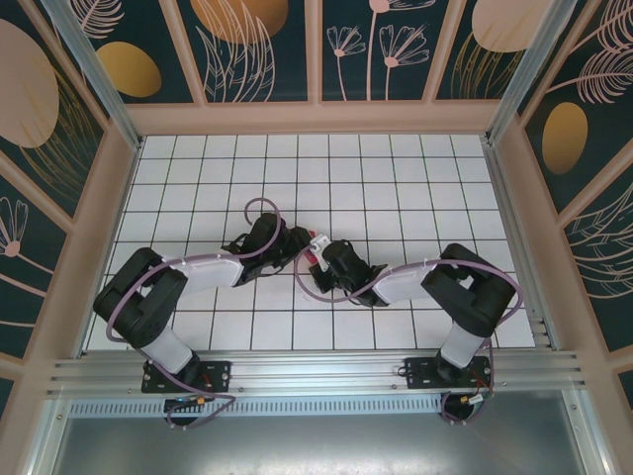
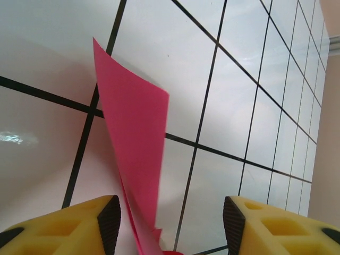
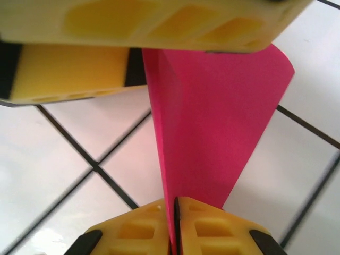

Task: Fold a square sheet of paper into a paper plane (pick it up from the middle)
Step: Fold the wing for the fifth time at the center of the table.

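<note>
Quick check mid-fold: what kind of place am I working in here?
Probably a purpose-built robot test cell, not a home: a white grid-tiled table, aluminium rails along its near edge, and floral-printed panels walling it in.

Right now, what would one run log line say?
left pincer: open around folded red paper | right pincer: shut on that paper | stage: mid-fold, paper upright over tiled table

A white tabletop (image 1: 396, 168) ruled with a black grid is enclosed by pale wooden frames (image 1: 316, 117). Teal wall panels (image 1: 267, 49) are printed with gold discs and pale leaf outlines. An aluminium rail (image 1: 316, 371) is fixed along the near edge.
</note>
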Robot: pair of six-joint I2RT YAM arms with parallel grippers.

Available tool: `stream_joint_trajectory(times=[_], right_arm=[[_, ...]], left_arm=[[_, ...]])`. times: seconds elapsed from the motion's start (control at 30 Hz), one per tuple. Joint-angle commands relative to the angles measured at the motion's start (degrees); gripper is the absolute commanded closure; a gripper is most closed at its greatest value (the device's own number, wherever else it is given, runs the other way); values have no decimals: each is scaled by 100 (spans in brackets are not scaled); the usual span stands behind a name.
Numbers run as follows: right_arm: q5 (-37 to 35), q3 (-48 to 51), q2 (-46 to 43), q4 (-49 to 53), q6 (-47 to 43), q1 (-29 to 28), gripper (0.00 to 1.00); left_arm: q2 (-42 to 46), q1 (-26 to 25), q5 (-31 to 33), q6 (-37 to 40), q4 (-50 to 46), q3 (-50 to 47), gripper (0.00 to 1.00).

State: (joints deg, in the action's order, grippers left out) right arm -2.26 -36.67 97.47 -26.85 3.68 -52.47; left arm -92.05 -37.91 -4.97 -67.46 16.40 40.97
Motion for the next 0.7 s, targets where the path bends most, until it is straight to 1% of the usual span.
stream_joint_trajectory(times=[0.0,0.07,0.17,0.37,0.5,0.57,0.67], right_arm=[[741,242,164,-188,616,208,86],[813,297,187,-289,686,250,84],[759,315,203,-255,648,258,84],[614,200,244,47,496,211,81],[587,179,161,92,487,197,78],[721,162,173,100,555,234,78],[1123,155,237,34,848,361,78]], left_arm=[[327,-12,-34,142,-35,-106,43],[290,-14,-110,150,-32,-120,42],[162,-11,-240,161,1,-102,43],[-79,-6,-316,185,-9,-107,50],[-181,-12,-321,185,-4,-146,50],[-198,-14,-327,190,23,-151,52],[-309,-13,-356,248,4,-84,52]])
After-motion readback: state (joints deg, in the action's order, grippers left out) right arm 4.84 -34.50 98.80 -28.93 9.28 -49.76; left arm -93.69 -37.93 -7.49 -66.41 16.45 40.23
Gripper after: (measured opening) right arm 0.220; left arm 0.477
